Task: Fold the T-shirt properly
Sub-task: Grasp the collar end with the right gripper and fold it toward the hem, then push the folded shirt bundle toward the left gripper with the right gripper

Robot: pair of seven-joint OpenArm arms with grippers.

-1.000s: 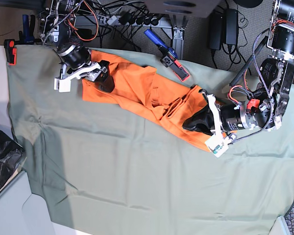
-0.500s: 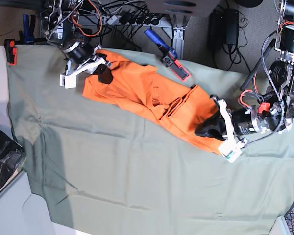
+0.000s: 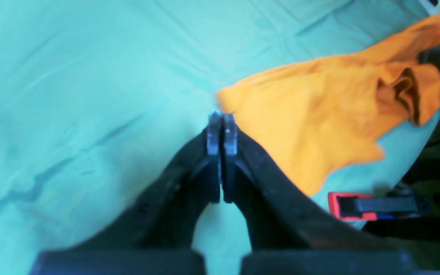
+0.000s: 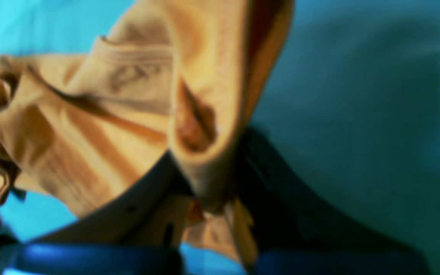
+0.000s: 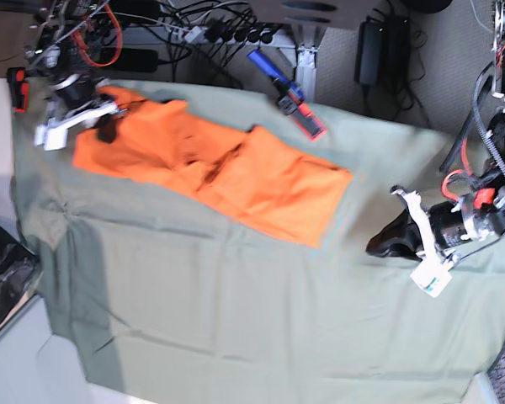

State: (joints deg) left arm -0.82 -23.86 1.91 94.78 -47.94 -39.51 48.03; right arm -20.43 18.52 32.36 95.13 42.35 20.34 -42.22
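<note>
The orange T-shirt (image 5: 227, 168) lies stretched across the back of the sage-green cloth (image 5: 236, 320), from far left to centre right. My right gripper (image 5: 108, 126), at the left of the base view, is shut on the shirt's left end; the right wrist view shows bunched orange fabric (image 4: 201, 126) pinched between its jaws. My left gripper (image 5: 377, 246) is held above the green cloth just right of the shirt's right edge. In the left wrist view it (image 3: 222, 126) is shut with nothing in it, and the shirt (image 3: 319, 114) lies to its right.
A blue and red clamp (image 5: 290, 101) holds the cloth's back edge, also seen in the left wrist view (image 3: 357, 206). Another red clamp (image 5: 18, 88) sits at the back left corner. A black bag (image 5: 4, 278) lies off the cloth's left edge. Cables and power bricks (image 5: 379, 46) lie behind.
My left gripper has let go of the shirt's right end and moved off to the right. My right gripper has pulled the other end farther left, stretching the shirt flatter.
</note>
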